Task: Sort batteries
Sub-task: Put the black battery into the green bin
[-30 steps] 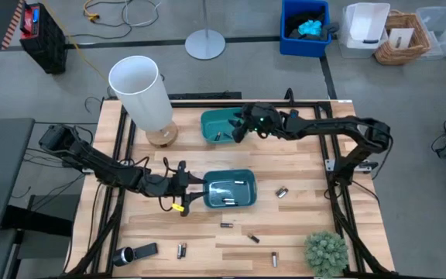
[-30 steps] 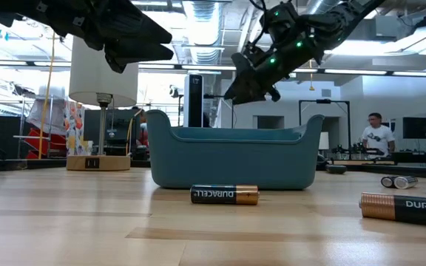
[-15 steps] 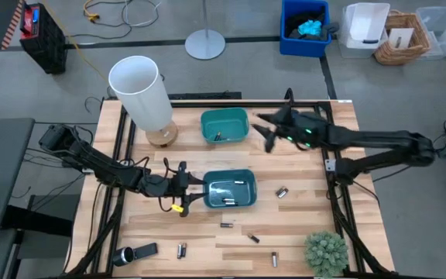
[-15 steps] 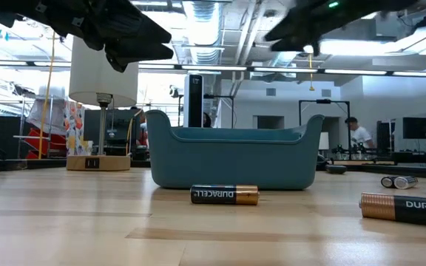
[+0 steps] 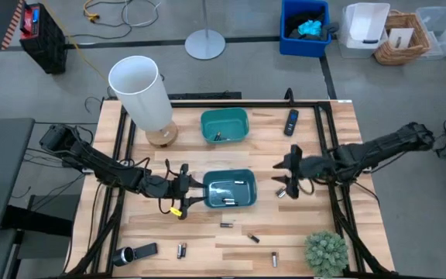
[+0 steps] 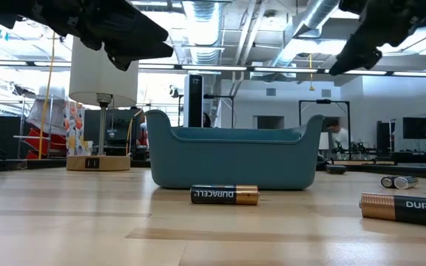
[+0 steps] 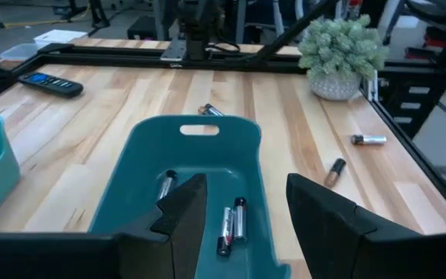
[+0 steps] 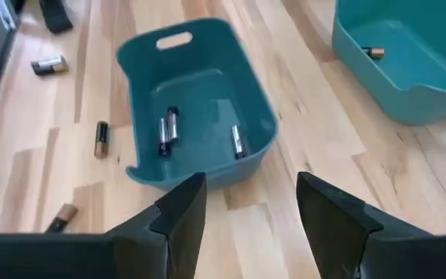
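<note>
The right gripper (image 5: 286,169) has swung from the 12 o'clock bin (image 5: 224,124) toward loose batteries (image 5: 282,191) at 3 o'clock, jaws open, empty; misjudged descent could roll them.

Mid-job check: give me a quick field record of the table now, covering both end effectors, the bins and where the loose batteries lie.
left end effector: open, empty, at the near bin's left end
right end effector: open, empty, above the table right of the near bin
near bin: three batteries inside
far bin: at least one battery inside
battery pair: loose, close under the right end effector
front batteries: several loose singles scattered near the table's front edge
remote: right of the far bin
</note>
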Available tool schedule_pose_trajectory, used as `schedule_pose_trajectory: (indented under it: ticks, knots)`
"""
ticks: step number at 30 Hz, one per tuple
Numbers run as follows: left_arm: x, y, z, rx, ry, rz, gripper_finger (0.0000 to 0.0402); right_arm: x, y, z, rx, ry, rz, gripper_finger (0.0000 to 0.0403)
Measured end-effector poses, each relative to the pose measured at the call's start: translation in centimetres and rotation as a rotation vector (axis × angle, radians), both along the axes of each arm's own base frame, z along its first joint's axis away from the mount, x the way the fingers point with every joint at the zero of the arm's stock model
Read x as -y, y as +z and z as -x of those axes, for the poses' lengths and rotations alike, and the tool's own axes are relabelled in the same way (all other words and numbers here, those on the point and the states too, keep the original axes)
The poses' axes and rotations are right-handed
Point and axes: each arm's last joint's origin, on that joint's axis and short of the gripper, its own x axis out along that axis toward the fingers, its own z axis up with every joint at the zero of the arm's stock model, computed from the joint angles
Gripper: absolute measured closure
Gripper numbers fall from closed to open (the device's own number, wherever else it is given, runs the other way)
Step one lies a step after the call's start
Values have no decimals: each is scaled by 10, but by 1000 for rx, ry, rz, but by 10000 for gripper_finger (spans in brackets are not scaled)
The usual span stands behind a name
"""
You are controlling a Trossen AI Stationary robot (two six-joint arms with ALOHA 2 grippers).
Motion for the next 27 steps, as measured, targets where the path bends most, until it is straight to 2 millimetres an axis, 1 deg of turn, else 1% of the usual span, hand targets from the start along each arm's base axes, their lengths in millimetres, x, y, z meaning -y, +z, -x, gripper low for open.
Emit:
schedule_pose_trajectory:
  ticks: [3, 8, 12, 14, 18, 23, 27]
  knots:
    - [8, 1, 3, 3, -52, -12, 228, -11, -6, -3, -16, -6, 38, 187]
    - [28, 3, 10, 2, -145, -44, 228, -31, -11, -11, 17, 37, 20, 187]
    - [48, 3, 4, -7, -207, -76, 228, -42, -14, -15, 42, 39, 30, 187]
    - [58, -3, -6, -41, -228, -93, 228, -45, -16, -16, 51, 30, 35, 187]
    - [78, -17, -32, -105, -246, -100, 228, -51, -15, -19, 85, 36, 19, 187]
    - [101, -19, -60, -102, -262, -113, 228, -60, -13, -17, 118, 50, 20, 187]
    - [116, -34, -78, -184, -263, -158, 228, -64, -13, -15, 130, 57, 28, 187]
